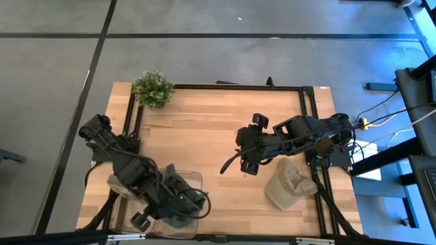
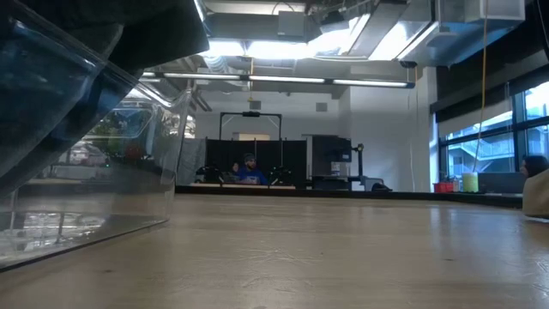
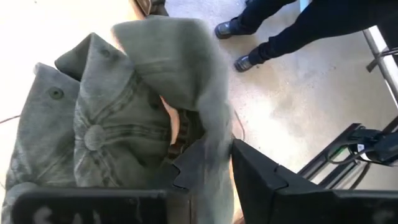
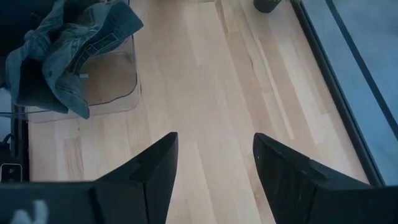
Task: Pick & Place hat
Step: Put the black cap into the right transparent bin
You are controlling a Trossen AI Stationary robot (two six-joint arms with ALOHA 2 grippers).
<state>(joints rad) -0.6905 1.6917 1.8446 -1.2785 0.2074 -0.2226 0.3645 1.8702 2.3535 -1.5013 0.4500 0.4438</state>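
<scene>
A crumpled grey-blue denim hat (image 3: 106, 124) hangs over a clear plastic bin (image 1: 192, 178) at the table's near left; the right wrist view shows the hat (image 4: 74, 50) above the bin (image 4: 118, 81). My left gripper (image 3: 214, 155) is shut on it, over the bin (image 2: 86, 172). My right gripper (image 4: 214, 168) stands open above bare wood near the table's middle (image 1: 248, 162), with nothing between its fingers. A beige hat (image 1: 289, 184) lies on its side on the table, near the right edge. My left gripper has a grey flap at the hat's rim (image 3: 214, 134) between its two fingers, which slant down from above. The crown bunches up beside the fingers and hangs below them. I cannot tell whether the hat's lower end touches the bin.
A small potted plant (image 1: 153, 88) stands at the table's far left corner. A black frame (image 1: 306, 92) runs along the table's far and side edges. Open wood lies between the bin and the beige hat (image 2: 536, 193). A person's legs and shoes (image 3: 249, 59) show on the floor beyond the table.
</scene>
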